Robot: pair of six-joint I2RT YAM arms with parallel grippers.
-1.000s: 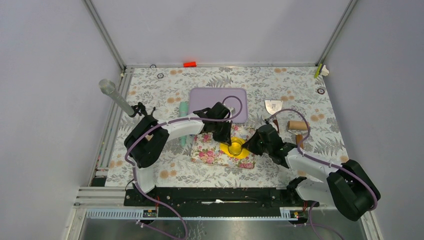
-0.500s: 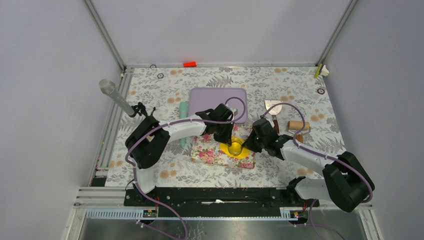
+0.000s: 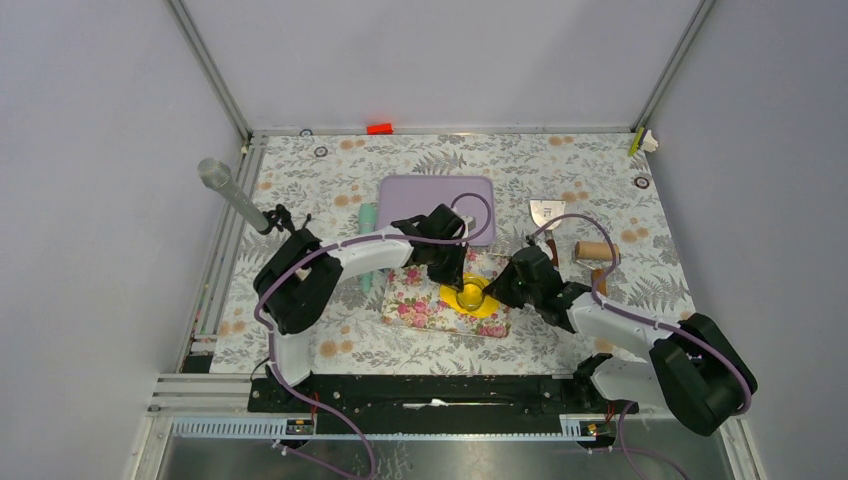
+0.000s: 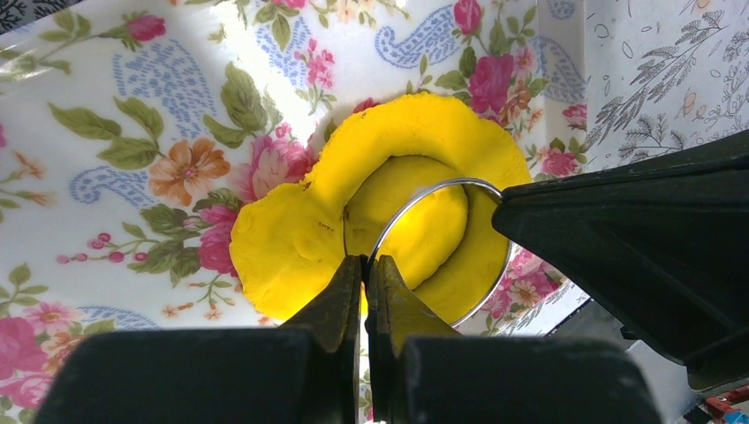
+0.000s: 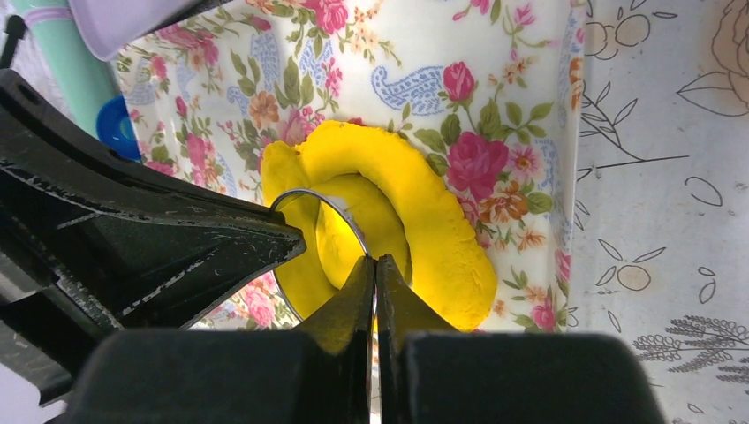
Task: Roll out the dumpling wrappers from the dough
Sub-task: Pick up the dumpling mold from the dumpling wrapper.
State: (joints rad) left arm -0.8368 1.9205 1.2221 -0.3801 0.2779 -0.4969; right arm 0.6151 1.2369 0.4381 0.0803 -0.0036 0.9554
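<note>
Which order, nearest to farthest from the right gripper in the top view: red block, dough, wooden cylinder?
1. dough, beneath the right gripper and its metal ring
2. wooden cylinder, to its right
3. red block, far table edge

Left arm (image 3: 365,258) and right arm (image 3: 610,322) show white links, black joints, purple cables (image 3: 466,195).

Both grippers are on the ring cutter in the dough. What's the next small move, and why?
Probably lift the ring cutter straight up: left gripper and right gripper pinch its rim, and the disc inside already looks parted from the dough.
</note>
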